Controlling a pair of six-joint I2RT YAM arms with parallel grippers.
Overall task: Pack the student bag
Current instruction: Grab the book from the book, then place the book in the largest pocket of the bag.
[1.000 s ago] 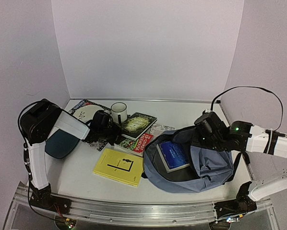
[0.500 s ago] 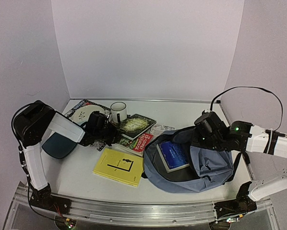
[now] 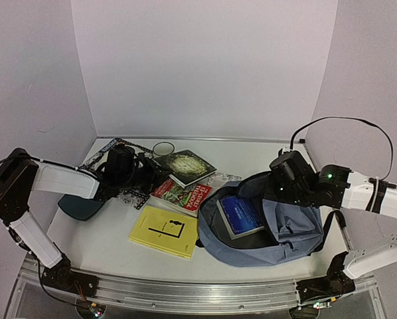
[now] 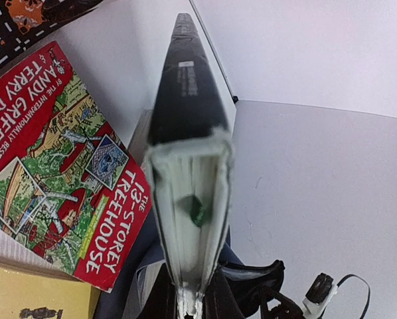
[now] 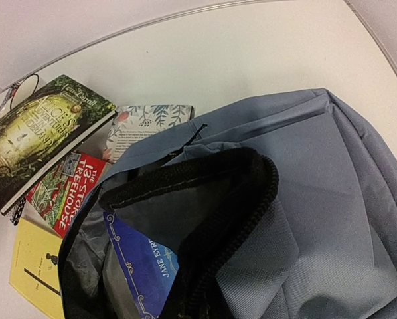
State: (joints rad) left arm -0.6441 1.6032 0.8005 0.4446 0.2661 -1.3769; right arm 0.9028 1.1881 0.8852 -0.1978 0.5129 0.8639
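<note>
The student bag, blue-grey fabric, lies open at the front right. A blue book lies inside it, also seen in the right wrist view. My right gripper is shut on the bag's dark zippered rim and holds the mouth open; the gripper sits at the bottom of its wrist view. My left gripper is shut on the page-edge side of a dark green hardback, seen edge-on in the left wrist view with the gripper below it.
A red Treehouse book and a floral book lie beside the bag's mouth. A yellow book lies in front. A mug stands behind the green book. A dark teal tray and a patterned book lie far left.
My left arm has stretched out low and its gripper has drawn left and back, taking the green book with it, partly covering the mug. The right gripper and bag have stayed put.
</note>
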